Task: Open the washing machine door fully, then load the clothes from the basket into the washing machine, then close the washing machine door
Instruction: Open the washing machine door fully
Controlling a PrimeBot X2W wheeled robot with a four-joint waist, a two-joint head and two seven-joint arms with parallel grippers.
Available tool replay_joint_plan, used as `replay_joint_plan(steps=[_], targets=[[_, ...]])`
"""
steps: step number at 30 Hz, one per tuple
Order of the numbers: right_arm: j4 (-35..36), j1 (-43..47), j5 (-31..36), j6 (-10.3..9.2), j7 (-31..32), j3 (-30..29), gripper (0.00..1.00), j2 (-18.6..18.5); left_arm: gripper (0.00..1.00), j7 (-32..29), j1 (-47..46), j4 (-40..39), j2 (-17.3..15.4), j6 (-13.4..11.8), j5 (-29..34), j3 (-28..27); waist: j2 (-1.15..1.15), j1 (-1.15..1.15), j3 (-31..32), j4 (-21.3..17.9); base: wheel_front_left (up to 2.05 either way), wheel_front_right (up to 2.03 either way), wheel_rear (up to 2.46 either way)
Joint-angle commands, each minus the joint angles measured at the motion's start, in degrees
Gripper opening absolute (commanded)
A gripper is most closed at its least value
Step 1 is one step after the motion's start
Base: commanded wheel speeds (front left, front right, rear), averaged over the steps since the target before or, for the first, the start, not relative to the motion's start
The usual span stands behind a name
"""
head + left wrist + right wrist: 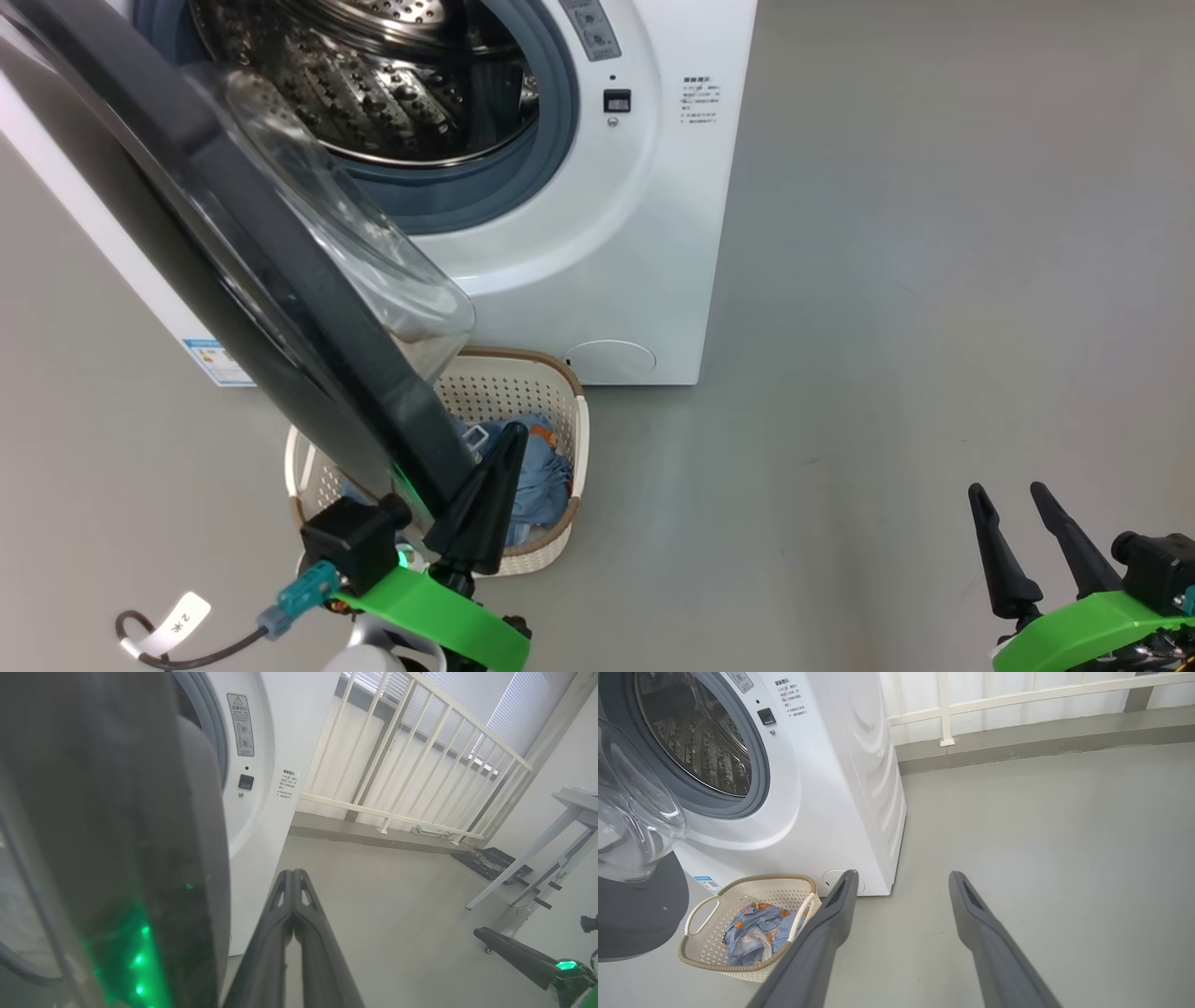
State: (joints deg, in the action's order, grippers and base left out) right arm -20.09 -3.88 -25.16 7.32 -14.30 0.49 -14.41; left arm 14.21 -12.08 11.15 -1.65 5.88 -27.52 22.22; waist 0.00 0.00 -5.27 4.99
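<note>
- One closed, empty left gripper (512, 439) sat beside the glossy black round washing machine door (252, 271), likely to push it wider.
- The right gripper (1006, 487) hung open, aside.
- Light blue printed clothes (546, 476) lay in the cream perforated basket (485, 387) beneath.

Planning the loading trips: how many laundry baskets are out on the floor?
1. The basket stands on the floor before the washing machine, by the open door, clothes inside. The door hides some floor, so another may be hidden.

The clothes (756, 920) lie in the basket (767, 877) before the washing machine (822, 788).
</note>
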Motion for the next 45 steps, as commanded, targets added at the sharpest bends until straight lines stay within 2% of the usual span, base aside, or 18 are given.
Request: replay_joint_plan(steps=[1,13,25,40,45], targets=[[1.51,-1.24,0.34,0.17,-0.70,0.95,1.00,-0.86,0.00,0.69,-2.33,-0.63,-1.30,-0.51,-0.75,-3.63,0.00,0.00,0.00,0.11,0.00,0.00,0.00],[1.80,-0.96,0.91,0.17,-0.70,0.60,1.00,-0.94,0.00,0.77,2.31,-4.09,-1.28,-1.34,0.06,-5.95,0.00,0.00,-0.27,2.71,0.00,0.00,0.00],[2.05,-1.21,1.11,0.17,-0.70,0.82,1.00,-1.32,0.00,0.58,6.74,-8.18,-1.88,-2.52,1.19,-6.20,0.00,0.00,-0.57,7.98,0.00,0.00,0.00],[2.46,-1.53,1.31,0.17,-0.70,1.17,1.00,-1.89,0.00,-2.01,10.57,-13.83,-3.66,-6.26,1.30,-7.57,0.00,0.00,-1.11,15.03,0.00,0.00,0.00],[2.50,-1.52,1.39,0.17,-0.70,1.14,1.00,-1.92,0.00,-3.71,12.52,-16.65,-5.00,-8.66,1.45,-9.29,0.00,0.00,-1.38,17.12,0.00,0.00,0.00]])
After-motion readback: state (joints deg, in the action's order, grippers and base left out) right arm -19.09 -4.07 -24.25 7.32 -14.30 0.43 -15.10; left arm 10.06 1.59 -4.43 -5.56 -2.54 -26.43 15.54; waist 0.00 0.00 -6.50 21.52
